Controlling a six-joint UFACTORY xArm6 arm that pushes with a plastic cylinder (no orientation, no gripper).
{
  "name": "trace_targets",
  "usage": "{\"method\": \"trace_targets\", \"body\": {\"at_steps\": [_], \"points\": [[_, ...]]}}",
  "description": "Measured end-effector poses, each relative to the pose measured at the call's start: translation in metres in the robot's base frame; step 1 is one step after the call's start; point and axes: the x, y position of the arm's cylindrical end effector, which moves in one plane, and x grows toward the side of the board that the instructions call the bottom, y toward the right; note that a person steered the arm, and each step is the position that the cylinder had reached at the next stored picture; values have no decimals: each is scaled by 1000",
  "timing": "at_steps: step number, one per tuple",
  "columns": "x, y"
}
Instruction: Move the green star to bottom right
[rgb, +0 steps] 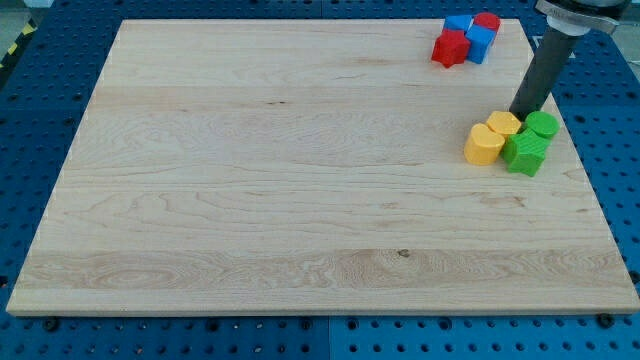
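The green star (524, 153) lies at the view's right on the wooden board (300, 200), touching a green round block (542, 124) above it and two yellow blocks to its left, one (484, 144) lower and one (503, 123) higher. My tip (520, 113) stands just above this cluster, at the top edge of the upper yellow block and left of the green round block. The rod leans up toward the view's top right corner.
A second cluster sits at the view's top right: a red star-like block (450, 48), a blue block (479, 43), another blue block (457, 24) and a red round block (487, 21). Blue perforated table surrounds the board.
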Motion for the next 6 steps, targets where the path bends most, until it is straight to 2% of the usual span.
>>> {"method": "trace_targets", "body": {"at_steps": [2,4,6], "points": [[8,10],[8,70],[15,63]]}}
